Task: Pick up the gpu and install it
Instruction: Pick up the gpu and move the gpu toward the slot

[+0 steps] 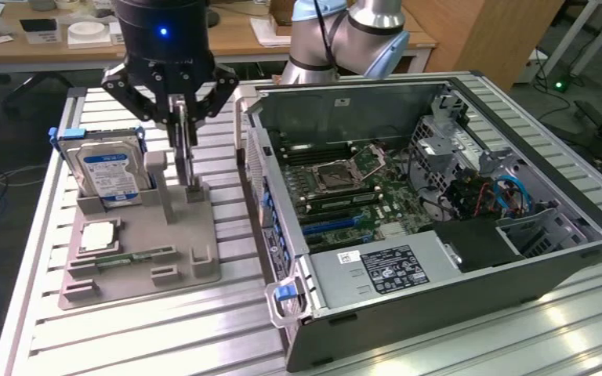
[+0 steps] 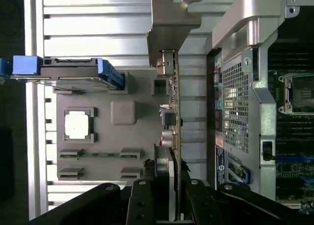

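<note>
The gpu (image 1: pixel 187 164) is a thin card held on edge above the grey holder (image 1: pixel 144 266), with its pale metal bracket (image 2: pixel 171 19) at one end. My gripper (image 1: pixel 183 133) hangs straight above it, the black fingers pressed against both faces of the card near its upper edge. In the wrist view the gpu (image 2: pixel 173 112) runs edge-on out from between the gripper (image 2: pixel 167 188) fingers. Its lower edge is raised above the holder's slot. The open computer case (image 1: pixel 437 211) lies to the exterior view's right, its motherboard (image 1: pixel 348 192) exposed.
A hard drive (image 1: pixel 107 172) with a blue-white label stands in the holder beside the gpu. A square processor (image 1: pixel 100 235) and a green memory stick (image 1: pixel 134 257) lie in the holder's nearer pockets. The case's side wall (image 2: pixel 240 102) rises close to the card. Desks stand behind the table.
</note>
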Robot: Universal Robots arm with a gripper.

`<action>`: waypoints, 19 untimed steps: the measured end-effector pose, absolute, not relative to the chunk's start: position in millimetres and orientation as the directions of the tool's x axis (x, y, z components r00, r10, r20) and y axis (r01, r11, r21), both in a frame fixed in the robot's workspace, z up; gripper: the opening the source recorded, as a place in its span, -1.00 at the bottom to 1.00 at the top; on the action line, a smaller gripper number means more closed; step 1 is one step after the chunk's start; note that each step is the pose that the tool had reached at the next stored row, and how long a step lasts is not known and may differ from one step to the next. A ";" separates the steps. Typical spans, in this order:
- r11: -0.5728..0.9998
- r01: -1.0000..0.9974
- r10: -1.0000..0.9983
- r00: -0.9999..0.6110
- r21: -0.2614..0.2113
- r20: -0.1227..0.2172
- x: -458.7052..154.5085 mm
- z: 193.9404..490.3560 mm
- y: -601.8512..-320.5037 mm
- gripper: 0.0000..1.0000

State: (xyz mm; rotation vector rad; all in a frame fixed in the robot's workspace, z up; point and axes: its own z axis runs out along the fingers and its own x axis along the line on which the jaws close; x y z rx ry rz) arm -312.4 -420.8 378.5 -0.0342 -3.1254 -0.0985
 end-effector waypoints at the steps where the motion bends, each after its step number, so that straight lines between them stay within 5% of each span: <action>1: 0.998 0.014 0.013 -1.000 0.063 0.015 -312.3 378.7 -420.8 -0.44; 19: 0.998 0.014 0.013 -1.000 0.063 0.015 -304.8 403.1 -420.8 -0.44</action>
